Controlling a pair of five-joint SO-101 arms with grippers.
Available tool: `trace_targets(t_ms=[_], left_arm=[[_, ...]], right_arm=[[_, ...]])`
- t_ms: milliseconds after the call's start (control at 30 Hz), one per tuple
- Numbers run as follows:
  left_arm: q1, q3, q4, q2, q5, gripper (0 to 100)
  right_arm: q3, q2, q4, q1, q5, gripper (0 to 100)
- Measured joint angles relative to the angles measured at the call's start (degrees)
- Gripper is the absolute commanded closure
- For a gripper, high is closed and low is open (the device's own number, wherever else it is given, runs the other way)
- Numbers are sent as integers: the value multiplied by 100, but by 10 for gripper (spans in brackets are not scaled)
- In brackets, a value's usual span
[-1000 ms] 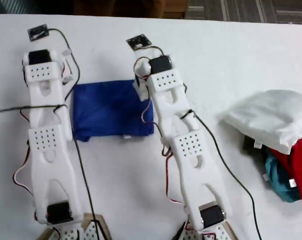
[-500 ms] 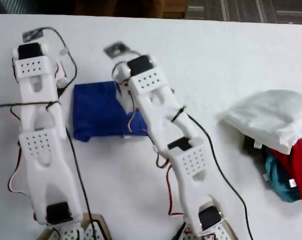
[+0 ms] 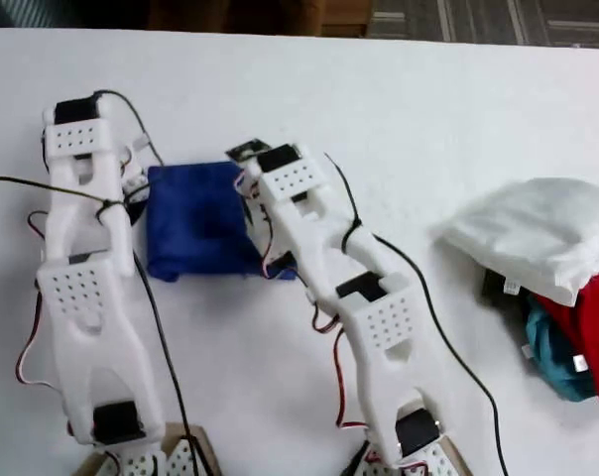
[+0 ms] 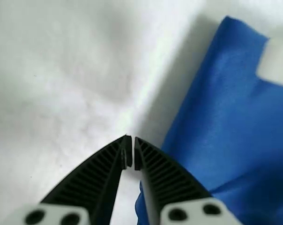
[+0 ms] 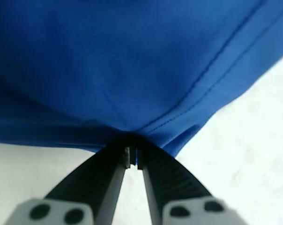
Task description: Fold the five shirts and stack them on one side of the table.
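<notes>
Underneath everything, a white desk [image 3: 428, 109] is seen. A heap of shirts [image 3: 538, 233] is piled at one side. The folded blue shirt [image 3: 195, 223] is laid flat between both arms. Its edge is pinched by the right end effector [image 5: 132, 157]. The left end effector [image 4: 130, 152] is held closed just beside it.

Your left arm [image 3: 81, 288] stretched straight forward, your right arm [image 3: 379, 317] angled in toward it, your left gripper [image 4: 130, 146] closed tip to tip and empty, your right gripper [image 5: 132, 157] pinched on the edge of the blue shirt [image 5: 132, 61]
</notes>
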Motion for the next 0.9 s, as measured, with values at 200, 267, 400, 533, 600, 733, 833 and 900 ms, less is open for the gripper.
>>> trace_targets(t_ms=[200, 267, 400, 533, 600, 733, 833, 900], left_arm=[[44, 53, 9, -193, 0, 958], [97, 237, 9, -466, 18, 958], [633, 914, 9, -1099, -255, 958], [1301, 1855, 9, -1644, -360, 958], [1459, 2295, -44, -1732, -378, 958], [1424, 3024, -413, -1741, -378, 958], [1275, 3385, -695, -1749, -378, 958], [1231, 3560, -853, -1758, -378, 958]], right_arm=[[-237, -62, 211, 123, 0, 981], [-448, -229, 334, 229, 0, 981], [-1064, -536, 396, 545, 0, 981], [-1670, -545, -62, 791, 0, 981], [-1934, -431, -404, 774, 0, 981], [-2321, 202, -1090, 756, 0, 981], [-2725, 721, -1319, 782, 0, 981], [-3042, 1081, -1363, 747, 0, 981]])
